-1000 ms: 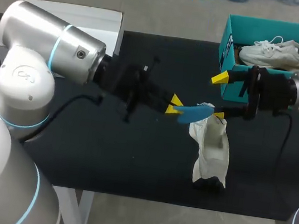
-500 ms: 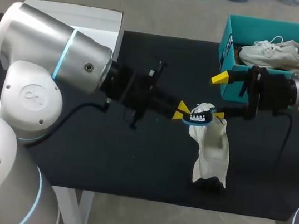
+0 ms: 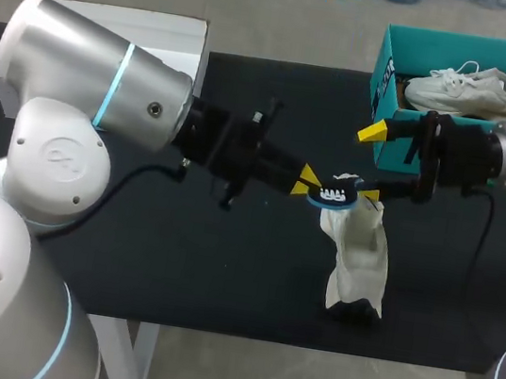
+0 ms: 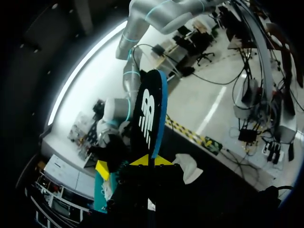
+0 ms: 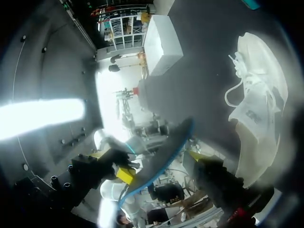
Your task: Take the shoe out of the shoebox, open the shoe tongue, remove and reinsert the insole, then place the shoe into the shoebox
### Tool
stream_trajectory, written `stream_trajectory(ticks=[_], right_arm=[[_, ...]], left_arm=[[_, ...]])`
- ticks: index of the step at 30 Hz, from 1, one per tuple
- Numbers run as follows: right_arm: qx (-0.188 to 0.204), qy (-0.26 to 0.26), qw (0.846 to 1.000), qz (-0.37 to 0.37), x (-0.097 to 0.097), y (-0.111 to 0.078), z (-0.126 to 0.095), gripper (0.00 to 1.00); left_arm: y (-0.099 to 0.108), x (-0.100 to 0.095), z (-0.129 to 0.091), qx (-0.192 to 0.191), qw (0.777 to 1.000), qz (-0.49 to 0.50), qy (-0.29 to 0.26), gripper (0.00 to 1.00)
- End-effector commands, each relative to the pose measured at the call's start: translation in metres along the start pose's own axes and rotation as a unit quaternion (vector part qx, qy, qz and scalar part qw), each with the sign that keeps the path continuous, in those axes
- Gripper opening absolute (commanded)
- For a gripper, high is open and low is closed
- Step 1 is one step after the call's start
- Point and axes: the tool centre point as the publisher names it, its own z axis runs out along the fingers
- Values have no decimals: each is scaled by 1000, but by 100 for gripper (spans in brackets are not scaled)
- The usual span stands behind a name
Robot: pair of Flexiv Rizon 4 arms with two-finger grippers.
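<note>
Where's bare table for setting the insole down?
Bare table: between white box and shoebox at the back; in front, left of the shoe. Crowded at the shoe's far end, where left end effector, insole and right end effector meet.

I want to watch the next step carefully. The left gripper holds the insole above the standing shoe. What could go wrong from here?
1. The shoe stands on its toe, seemingly steadied only at its top by one finger of the open right gripper. A push could tip it.
2. The left gripper pinches the insole at one end, so it may bend or slip.
3. The two grippers' tips are close together and could collide.
</note>
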Motion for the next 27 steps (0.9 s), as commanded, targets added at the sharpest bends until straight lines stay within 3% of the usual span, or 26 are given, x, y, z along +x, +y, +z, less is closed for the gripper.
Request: stream_trajectory(ticks=[1,13,24,25,26,27], right_arm=[[-2,0,1000,0,0,-1,1,100],[-2,0,1000,0,0,-1,1,100],[-2,0,1000,0,0,-1,1,100],[-2,0,1000,0,0,-1,1,75],[-2,0,1000,0,0,-1,1,41],[-2,0,1000,0,0,-1,1,18]], left_arm=[[10,-7,20,3,1000,6,4,0],[21,-24,36,-6,1000,30,0,0],[26,-25,39,-19,999,31,-1,0],[26,-25,39,-19,999,30,-2,0],[27,-25,39,-20,999,30,-5,0],[27,-25,39,-21,999,29,-6,0]])
